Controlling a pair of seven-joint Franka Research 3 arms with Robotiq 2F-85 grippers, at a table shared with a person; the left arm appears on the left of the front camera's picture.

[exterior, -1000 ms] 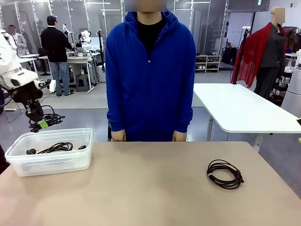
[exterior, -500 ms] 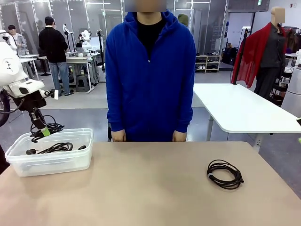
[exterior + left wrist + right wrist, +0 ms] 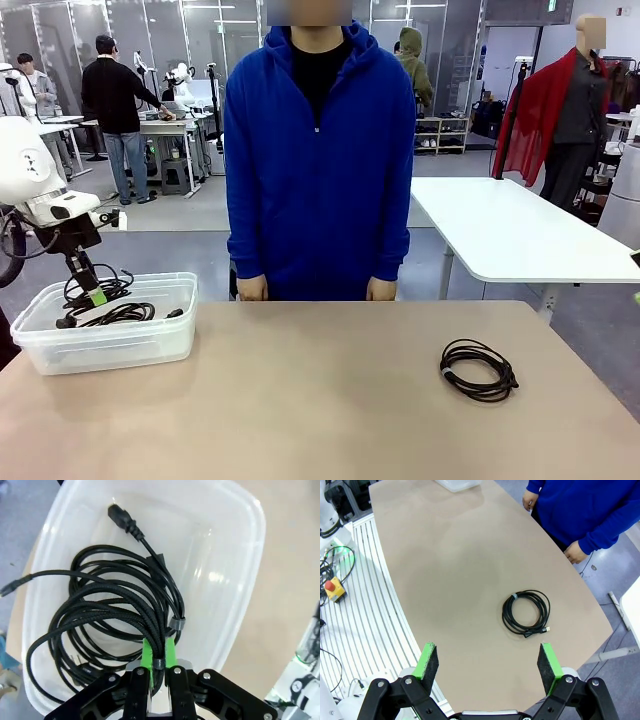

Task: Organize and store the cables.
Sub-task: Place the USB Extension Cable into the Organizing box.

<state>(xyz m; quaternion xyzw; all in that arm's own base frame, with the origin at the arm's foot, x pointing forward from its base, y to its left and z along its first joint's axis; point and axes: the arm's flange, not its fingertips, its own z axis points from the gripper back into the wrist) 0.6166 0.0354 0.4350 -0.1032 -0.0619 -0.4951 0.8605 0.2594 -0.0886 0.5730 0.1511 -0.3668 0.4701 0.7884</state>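
Plainly, the left claw (image 3: 159, 652) is clamped shut on a wound black cord (image 3: 115, 611), its green pads pinching the bundle of strands near a small band, and it hangs just inside the mouth of a clear plastic tub (image 3: 250, 580) at the left end of the bench (image 3: 320, 400). Another cord with a chunky plug (image 3: 125, 520) already lies on the tub floor, and the held loops drape over it; exactly which strand belongs to which coil is hard to tell. To finish this step well, I would lower the coil until all its loops sit inside the walls, release only then, and lift straight up so no strand catches on a pad or drags over the rim. The right claw (image 3: 487, 662) is spread wide and empty, high above the bench. Below it, well apart from the tub, one more coil (image 3: 526, 612) waits on the bench. A person in a blue hooded top stands at the far edge, hands down.
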